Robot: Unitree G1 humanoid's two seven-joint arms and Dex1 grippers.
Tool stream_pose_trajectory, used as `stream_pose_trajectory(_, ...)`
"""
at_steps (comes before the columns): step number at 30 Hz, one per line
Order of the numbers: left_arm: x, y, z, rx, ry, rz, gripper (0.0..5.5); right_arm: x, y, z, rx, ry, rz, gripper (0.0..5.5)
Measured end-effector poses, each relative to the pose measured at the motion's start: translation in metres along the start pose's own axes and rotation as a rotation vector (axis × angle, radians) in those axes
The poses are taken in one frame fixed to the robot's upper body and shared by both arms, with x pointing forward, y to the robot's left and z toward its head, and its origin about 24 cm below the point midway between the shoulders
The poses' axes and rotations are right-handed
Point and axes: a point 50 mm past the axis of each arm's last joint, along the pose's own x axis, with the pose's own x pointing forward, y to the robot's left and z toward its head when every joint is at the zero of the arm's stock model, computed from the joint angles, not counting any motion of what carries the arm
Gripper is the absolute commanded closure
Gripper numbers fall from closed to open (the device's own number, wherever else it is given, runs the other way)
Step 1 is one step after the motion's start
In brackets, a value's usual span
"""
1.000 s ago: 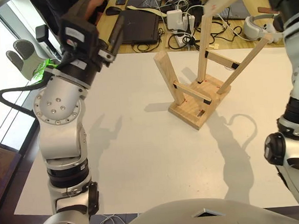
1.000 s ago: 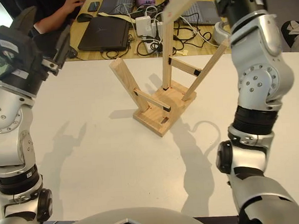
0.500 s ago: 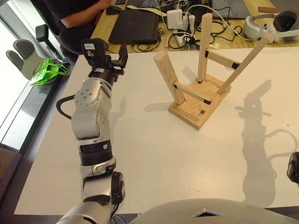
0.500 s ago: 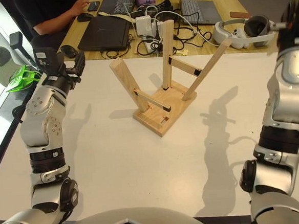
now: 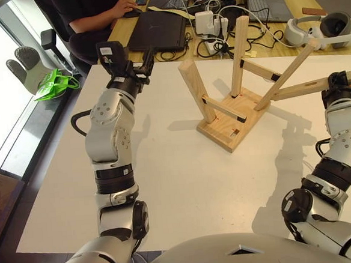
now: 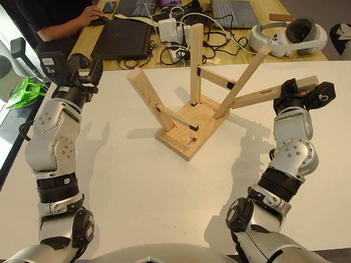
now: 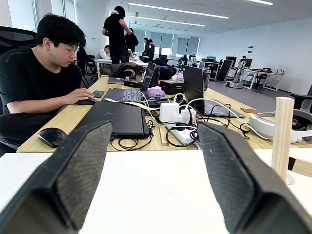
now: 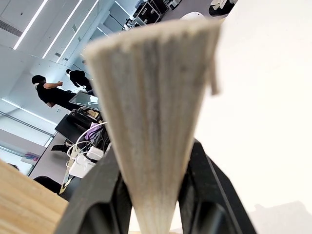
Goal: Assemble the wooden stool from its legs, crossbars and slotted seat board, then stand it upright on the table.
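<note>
Three legs set in the seat board [image 5: 222, 131] and splayed upward: left leg [image 5: 196, 89], middle leg [image 5: 239, 55], right leg [image 5: 287, 74]. Stool [image 6: 182, 142] upside down on the table [image 5: 167, 186], toward the far side, seat flat on the top. Two crossbars fitted: low crossbar [image 5: 225, 108] from left leg to a free end over the empty slot, high crossbar [image 5: 260, 71] between middle leg and right leg.

Right of the stool, fourth leg [image 5: 299, 89] held near level above the table in the right gripper [image 8: 155, 151]. Fingers [image 8: 97, 204] clenched on either side of the wood near its outer end, seen close up in the right wrist view. Free end aimed at the stool, close by the foot of the right leg. Cannot tell whether touching there or just short.

Left gripper [image 5: 127, 58] raised by the far left edge of the table, well apart from the stool. Fingers [image 7: 73, 180] released, spread wide, nothing between the pads. Pointed away over the table edge toward the desk [image 5: 126, 26].

On the desk, beyond the table: closed laptop [image 5: 158, 30], white power strip [image 5: 211, 22] in a tangle of cables, headset [image 5: 328, 27] off to the right.
</note>
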Motion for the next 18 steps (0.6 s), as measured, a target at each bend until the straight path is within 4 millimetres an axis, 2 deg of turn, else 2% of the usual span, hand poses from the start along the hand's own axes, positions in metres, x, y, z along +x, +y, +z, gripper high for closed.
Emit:
stream_pose_trajectory(4,-0.008,0.004,-0.003,-0.012,0.015,0.034,2.29,-0.004,-0.001,-0.014,0.037,0.052,-0.016,4.51)
stream_pose_trajectory(12,-0.008,0.004,-0.001,-0.029,0.015,0.034,2.29,-0.003,0.025,-0.055,0.086,0.130,0.059,4.51)
stream_pose_trajectory(18,-0.010,-0.006,-0.005,-0.029,0.050,0.000,2.29,0.011,0.040,-0.076,0.078,0.161,0.110,4.51)
